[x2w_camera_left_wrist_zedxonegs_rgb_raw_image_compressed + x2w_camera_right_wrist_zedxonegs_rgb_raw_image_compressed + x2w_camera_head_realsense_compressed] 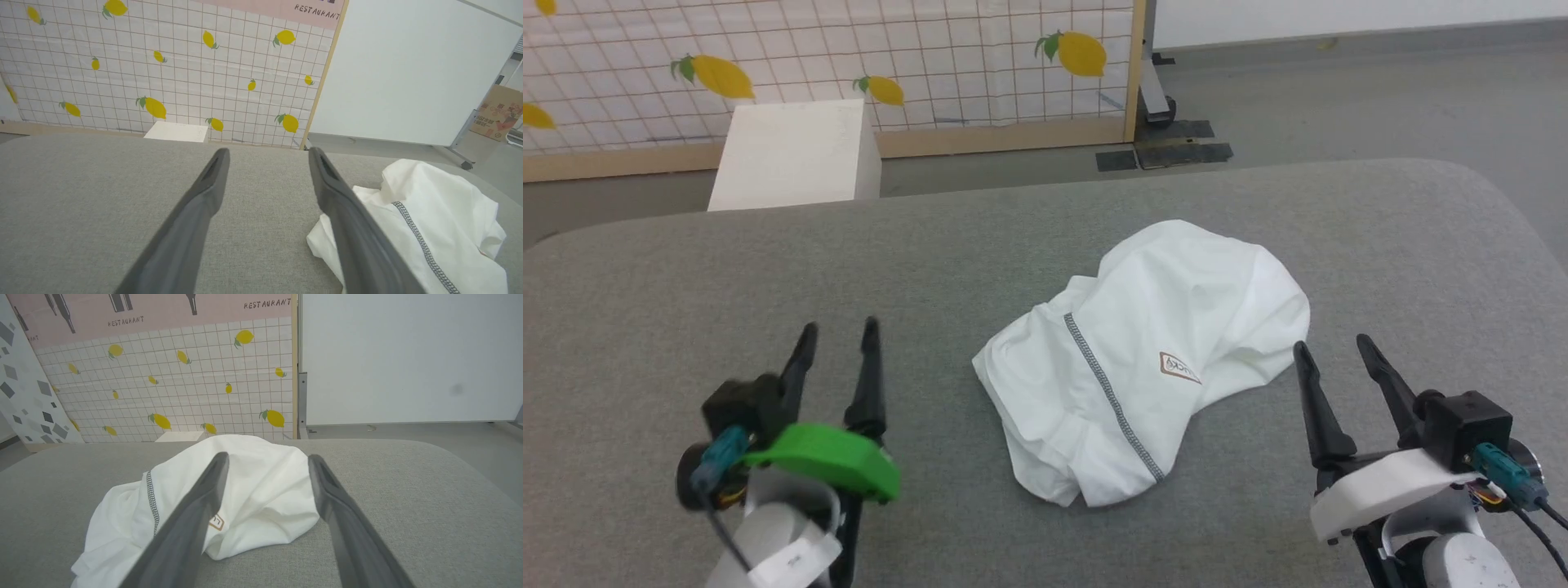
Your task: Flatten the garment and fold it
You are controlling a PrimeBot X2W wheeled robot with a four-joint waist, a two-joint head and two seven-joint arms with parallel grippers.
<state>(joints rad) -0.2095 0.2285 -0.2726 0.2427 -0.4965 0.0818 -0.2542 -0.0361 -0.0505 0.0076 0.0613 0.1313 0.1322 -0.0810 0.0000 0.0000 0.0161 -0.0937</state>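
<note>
Left gripper (267, 157): jaws spread wide, nothing between them but bare grey surface (81, 204). Garment (449, 204): white, crumpled in a heap on the surface at 4 o'clock, grey zigzag seam (421, 241) uppermost. The nearer jaw overlaps its edge; contact cannot be judged. White box (176, 132) at 11 o'clock beyond the far edge, before a lemon-print panel (163, 61).

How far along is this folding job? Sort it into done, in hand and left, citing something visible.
Done: nothing; the garment lies bunched on the grey surface. In hand: nothing; the left gripper and right gripper flank it, jaws open and empty. Left: spreading it flat, then every fold.
</note>
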